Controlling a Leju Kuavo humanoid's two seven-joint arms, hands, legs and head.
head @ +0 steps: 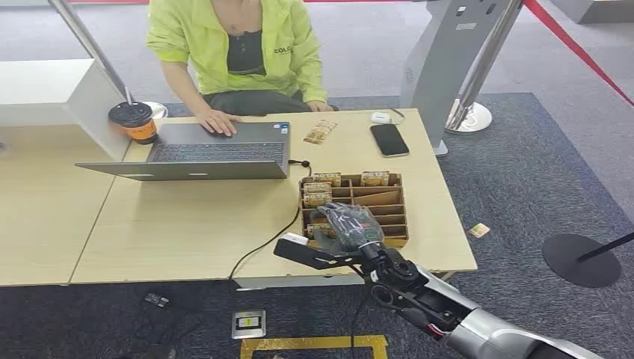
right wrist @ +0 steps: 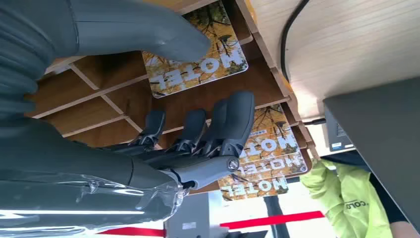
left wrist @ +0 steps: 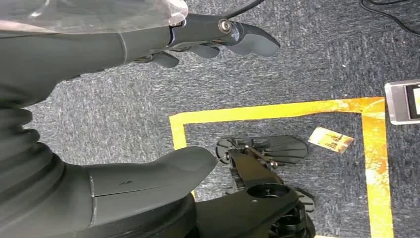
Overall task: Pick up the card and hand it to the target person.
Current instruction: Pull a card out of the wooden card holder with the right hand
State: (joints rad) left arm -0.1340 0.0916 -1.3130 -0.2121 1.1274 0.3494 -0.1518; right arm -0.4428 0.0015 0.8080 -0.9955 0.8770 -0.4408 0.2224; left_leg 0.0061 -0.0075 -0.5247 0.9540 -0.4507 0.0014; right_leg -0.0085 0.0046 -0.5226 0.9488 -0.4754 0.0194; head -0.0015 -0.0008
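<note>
Right hand (head: 350,226) over near end of wooden divider box (head: 396,200), fingers (right wrist: 225,124) spread, empty. One card (right wrist: 195,62) leaning in compartment by thumb, untouched. More cards stacked just beyond fingertips; count unclear. One person (head: 243,52) well beyond, at one laptop (head: 217,149). Left hand (left wrist: 148,99) open, one card on floor (left wrist: 331,140) past it.
</note>
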